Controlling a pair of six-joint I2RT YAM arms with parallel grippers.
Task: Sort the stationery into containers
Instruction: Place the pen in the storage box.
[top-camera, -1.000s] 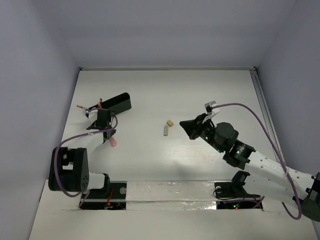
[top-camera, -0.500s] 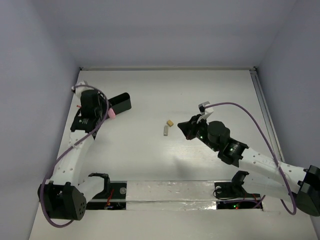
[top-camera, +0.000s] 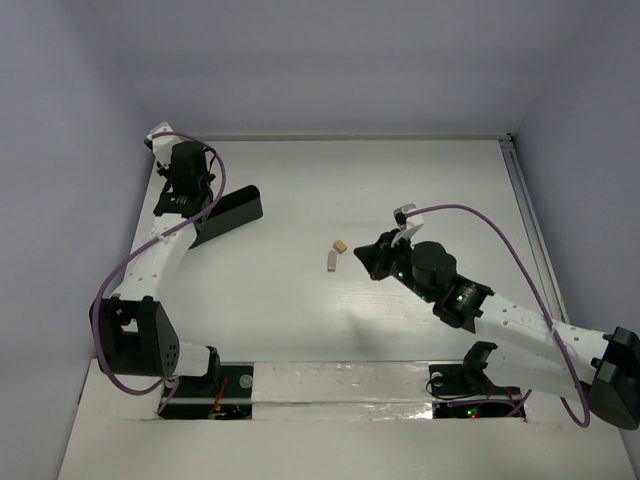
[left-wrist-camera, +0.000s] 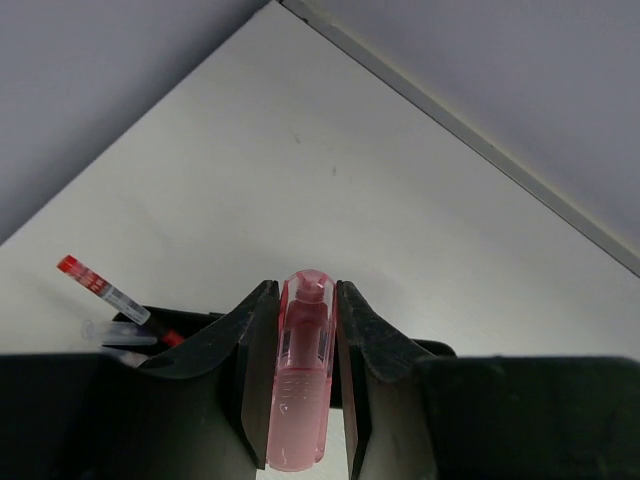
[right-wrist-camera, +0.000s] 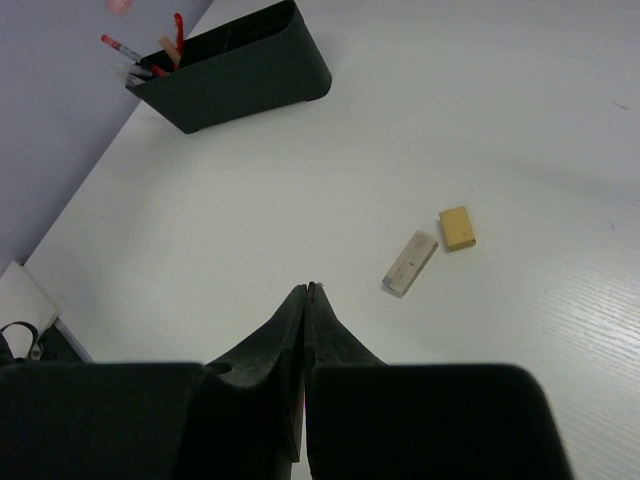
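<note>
The pink capsule-shaped piece (left-wrist-camera: 304, 380) is clamped upright between the jaws of my left gripper (left-wrist-camera: 303, 287), which hangs just above the left end of the long black box (top-camera: 230, 211). Red-capped and clear pens (left-wrist-camera: 103, 291) stick out of that end of the box (left-wrist-camera: 195, 322). My left gripper (top-camera: 182, 198) hides the pink piece in the top view. A beige eraser block (top-camera: 340, 245) and a grey-white one (top-camera: 331, 261) lie mid-table. My right gripper (right-wrist-camera: 308, 289) is shut and empty, hovering a little right of the blocks (right-wrist-camera: 410, 263).
The side wall stands close behind the box at the table's far left. A raised rail (top-camera: 522, 200) runs along the right edge. The right arm's purple cable (top-camera: 500, 225) arcs above the table.
My left arm swung from the near-left of the table back and up over the box's left end, carrying the pink piece. The right gripper sank slightly.
</note>
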